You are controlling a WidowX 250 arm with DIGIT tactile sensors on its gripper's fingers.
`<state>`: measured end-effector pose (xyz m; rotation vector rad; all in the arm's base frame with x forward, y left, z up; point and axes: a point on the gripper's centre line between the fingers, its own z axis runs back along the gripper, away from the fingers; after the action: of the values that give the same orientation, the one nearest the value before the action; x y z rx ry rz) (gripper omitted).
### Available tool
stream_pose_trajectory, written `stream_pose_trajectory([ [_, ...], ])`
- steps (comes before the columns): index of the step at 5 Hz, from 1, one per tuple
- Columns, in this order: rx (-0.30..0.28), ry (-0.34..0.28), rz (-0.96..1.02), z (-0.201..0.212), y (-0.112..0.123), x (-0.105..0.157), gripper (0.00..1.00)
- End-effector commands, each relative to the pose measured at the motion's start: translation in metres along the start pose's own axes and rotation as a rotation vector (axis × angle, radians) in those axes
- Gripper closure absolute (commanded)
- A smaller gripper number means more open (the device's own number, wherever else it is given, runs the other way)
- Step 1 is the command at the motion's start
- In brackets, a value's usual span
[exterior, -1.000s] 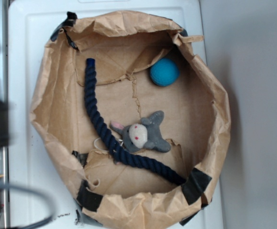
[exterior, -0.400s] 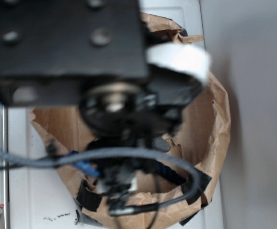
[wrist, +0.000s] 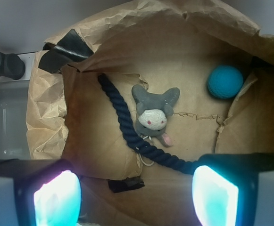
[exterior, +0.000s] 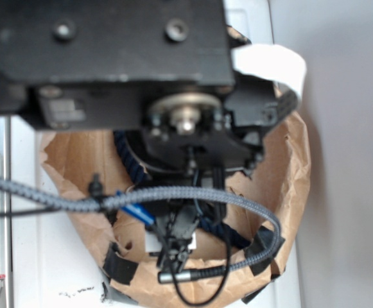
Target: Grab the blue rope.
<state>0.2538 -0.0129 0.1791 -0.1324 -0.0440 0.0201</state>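
Tool [wrist: 136,195] now over the blue rope [wrist: 126,125], fingers seemingly apart

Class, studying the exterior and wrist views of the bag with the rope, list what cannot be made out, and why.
- Exterior: the blurred arm hides most of the blue rope and all of the toy and ball.
- Wrist: the rope's far end runs behind the gripper finger.
- Wrist: fingertips cut off by the bottom edge.

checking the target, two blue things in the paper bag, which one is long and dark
The blue rope: a dark navy twisted rope curving across the bag floor beside the plush toy. The other blue thing, the ball, is round, lighter teal, and sits apart near the bag wall.
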Motion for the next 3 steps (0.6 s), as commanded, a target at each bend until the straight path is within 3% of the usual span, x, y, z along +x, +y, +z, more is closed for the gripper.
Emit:
stream_pose_trajectory([
  [1,0.001,-0.060,0.008,0.015,0.002,0.007,0.00],
  [2,-0.047,-0.088,-0.041,0.006,0.008,0.015,0.00],
  [3,-0.040,-0.094,-0.045,-0.012,0.019,0.023,0.00],
])
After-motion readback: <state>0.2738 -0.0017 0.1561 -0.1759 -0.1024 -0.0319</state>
